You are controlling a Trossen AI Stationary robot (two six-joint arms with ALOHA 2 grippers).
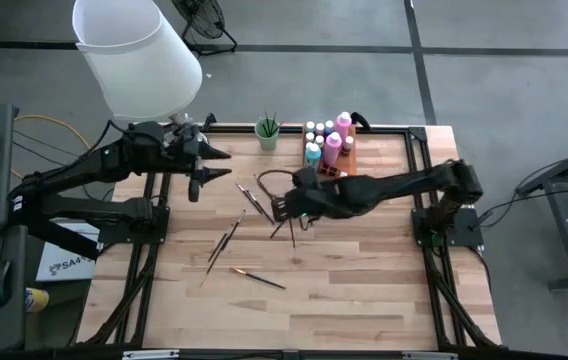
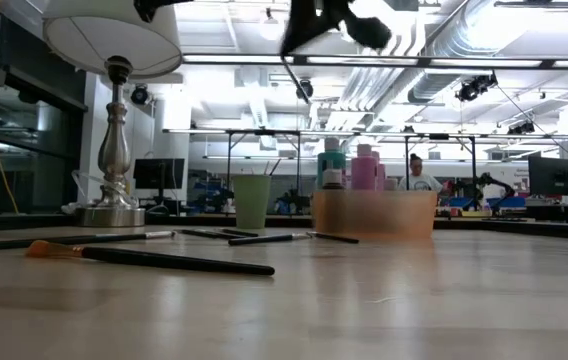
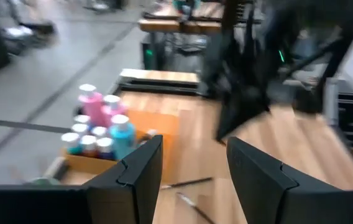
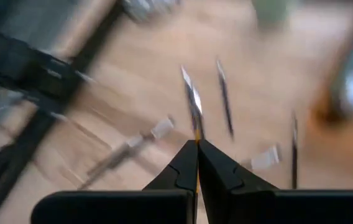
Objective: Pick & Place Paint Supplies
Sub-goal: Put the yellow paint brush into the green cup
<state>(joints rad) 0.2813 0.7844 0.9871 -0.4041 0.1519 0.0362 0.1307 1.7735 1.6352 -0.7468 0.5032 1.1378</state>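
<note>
My right gripper above mid surface, fingers pinched tight on a thin paintbrush, my left gripper waiting near the lamp, fingers spread, holding nothing, paint bottles in the orange tray, loose brushes lying nearby

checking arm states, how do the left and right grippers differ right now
The left gripper has its fingers spread open with nothing between them; the right gripper is shut on a thin paintbrush. The left sits by the table's far-left edge, the right over the middle near the scattered brushes. Both are dark, two-fingered.
</note>
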